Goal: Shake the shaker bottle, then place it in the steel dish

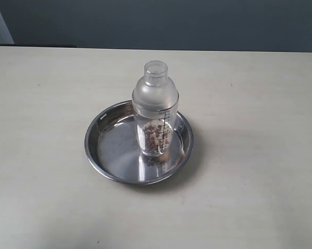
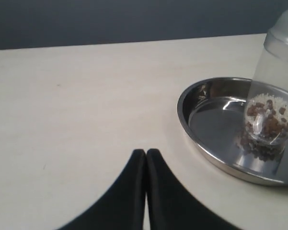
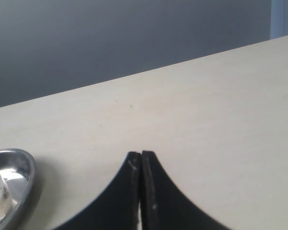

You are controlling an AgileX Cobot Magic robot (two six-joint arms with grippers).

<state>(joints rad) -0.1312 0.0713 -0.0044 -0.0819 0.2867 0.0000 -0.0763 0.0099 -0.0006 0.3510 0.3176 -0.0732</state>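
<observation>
Inside the steel dish (image 1: 114, 155), off centre toward one rim, the shaker bottle (image 1: 155, 111) is standing upright with its brown beads lying low, while the left hand (image 2: 146, 154) and right hand (image 3: 141, 154) are both hovering over the table (image 1: 41, 104), fingers pressed together on nothing, well apart from it. Its base seems to be sitting on the flat bottom, though glare is making that hard to confirm; if it is riding the slope, any nudge from an arm is likely tipping the tall bottle over.
</observation>
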